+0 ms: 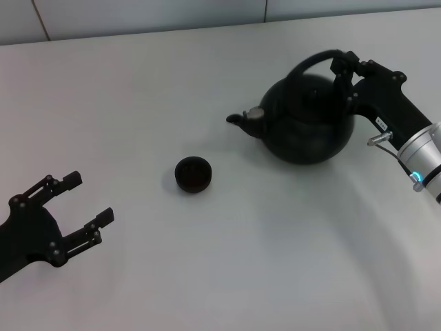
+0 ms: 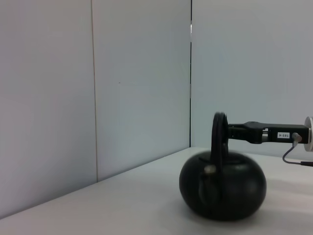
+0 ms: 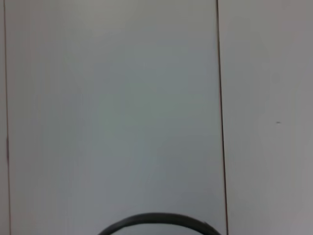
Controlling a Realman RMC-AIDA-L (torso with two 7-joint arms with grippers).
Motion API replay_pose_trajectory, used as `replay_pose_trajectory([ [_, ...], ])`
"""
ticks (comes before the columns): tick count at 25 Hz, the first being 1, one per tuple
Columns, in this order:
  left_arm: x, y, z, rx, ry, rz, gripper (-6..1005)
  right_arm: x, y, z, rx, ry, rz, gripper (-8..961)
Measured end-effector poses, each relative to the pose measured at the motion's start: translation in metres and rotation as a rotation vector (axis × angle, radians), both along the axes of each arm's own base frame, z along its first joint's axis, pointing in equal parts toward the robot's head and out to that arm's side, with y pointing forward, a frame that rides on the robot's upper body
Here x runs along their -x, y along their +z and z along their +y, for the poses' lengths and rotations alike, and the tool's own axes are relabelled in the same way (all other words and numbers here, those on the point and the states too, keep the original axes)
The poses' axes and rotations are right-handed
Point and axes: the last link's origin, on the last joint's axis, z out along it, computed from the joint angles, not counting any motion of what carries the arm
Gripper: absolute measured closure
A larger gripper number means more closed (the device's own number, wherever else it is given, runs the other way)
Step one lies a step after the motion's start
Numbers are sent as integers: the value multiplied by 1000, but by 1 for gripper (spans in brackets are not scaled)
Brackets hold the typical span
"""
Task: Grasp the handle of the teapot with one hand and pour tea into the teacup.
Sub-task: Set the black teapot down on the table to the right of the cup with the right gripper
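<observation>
At the handle (image 1: 318,60), right gripper (image 1: 342,67) reaches in level from the side.

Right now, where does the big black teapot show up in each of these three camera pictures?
Head view: teapot right of centre on the table, spout toward the teacup.
Left wrist view: teapot low, right of centre.
Right wrist view: only the arc of its handle at the bottom edge.
Shared landmark: the handle, with the right gripper at it.

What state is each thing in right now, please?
teapot: upright on the table, spout toward the teacup
handle: raised, right hand at its end
teacup: upright, apart from the teapot
right hand: at the handle
left hand: open, empty, idle
</observation>
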Motion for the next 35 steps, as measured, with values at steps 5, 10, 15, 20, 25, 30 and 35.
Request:
replay_pose_trajectory([
  [5,-1,0,1,-2,-2,-2,200,-4,0,3,10,-34,1,721],
  [10,-1,1,2,-10,0,-7,200,-6,2,3,1,-38,3,506],
  [15,-1,1,2,-11,1,-10,200,-5,4,-1,-12,-22,7,333],
  [20,-1,1,2,-11,2,-10,200,-6,5,-2,-13,-16,7,293],
  [25,-1,1,2,-11,4,-10,200,-7,4,-4,-9,-21,9,254],
  [30,-1,1,1,-11,5,-10,200,-9,3,-9,3,-16,10,239],
  [35,0,0,0,-12,-4,0,200,-10,2,-27,7,32,8,230],
])
